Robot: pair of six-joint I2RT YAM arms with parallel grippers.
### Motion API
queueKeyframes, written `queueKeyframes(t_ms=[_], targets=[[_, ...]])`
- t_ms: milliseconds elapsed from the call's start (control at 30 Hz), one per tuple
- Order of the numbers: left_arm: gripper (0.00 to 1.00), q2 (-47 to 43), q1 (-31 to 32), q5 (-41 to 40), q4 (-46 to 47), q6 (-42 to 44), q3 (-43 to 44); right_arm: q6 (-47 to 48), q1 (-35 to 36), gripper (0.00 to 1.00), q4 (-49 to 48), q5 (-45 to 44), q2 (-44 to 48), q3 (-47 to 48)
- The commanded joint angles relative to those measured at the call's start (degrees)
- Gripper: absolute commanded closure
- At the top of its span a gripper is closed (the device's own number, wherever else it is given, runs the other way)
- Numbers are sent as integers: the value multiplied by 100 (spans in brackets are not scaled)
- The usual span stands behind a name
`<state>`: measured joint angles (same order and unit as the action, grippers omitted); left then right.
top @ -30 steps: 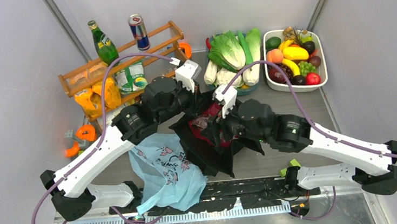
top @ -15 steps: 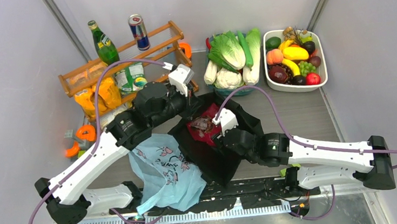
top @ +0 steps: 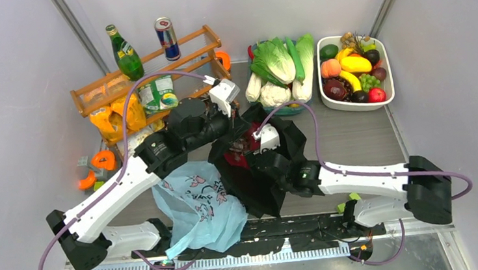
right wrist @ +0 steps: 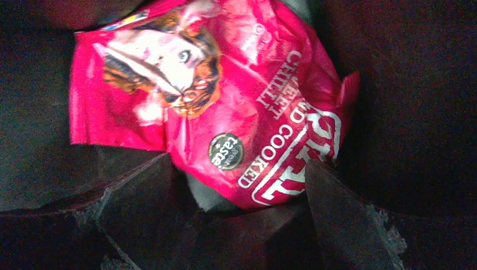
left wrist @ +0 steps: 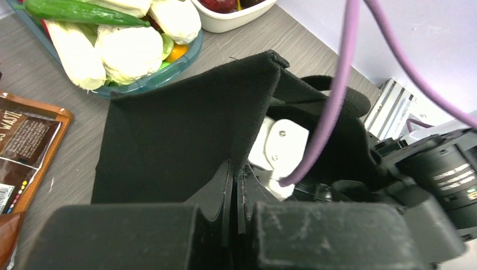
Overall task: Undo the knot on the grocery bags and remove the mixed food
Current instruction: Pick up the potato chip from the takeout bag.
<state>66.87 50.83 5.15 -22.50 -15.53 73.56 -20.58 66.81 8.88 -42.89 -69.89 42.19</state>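
Right wrist | right pincer [right wrist: 237, 162] spread over pink packet [right wrist: 214, 101] | left pincer [left wrist: 235, 169] pinching black tote [left wrist: 169, 140] | inside murky

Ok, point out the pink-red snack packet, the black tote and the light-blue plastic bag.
pink-red snack packet [right wrist: 225, 95]: right wrist view, middle of its printed front.
black tote [left wrist: 169, 135]: left wrist view, its raised fabric wall.
light-blue plastic bag [top: 197, 207]: top view, its printed middle.

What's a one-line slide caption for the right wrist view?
Open right claw inside the black tote, straddling the lower edge of a pink-red snack packet.
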Motion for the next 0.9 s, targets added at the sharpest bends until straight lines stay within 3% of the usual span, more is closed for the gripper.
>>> queueKeyframes(t_ms=[0,333,700,867], targets=[[100,122,-59,68,699,-110,-11,-120,-487,4,-1270,86,-583,-317],[100,398,-438,155,1273,-557,-540,-182,-1345,5,-1841,1310,-1822,-53],[100,491,-671,207,1474,-611,-559,-531,-1647,5,-4,1894,-3252,993],[100,340,-701,213,1501,-637,-681,-593,-1931,5,175,2264,-3738,1174]])
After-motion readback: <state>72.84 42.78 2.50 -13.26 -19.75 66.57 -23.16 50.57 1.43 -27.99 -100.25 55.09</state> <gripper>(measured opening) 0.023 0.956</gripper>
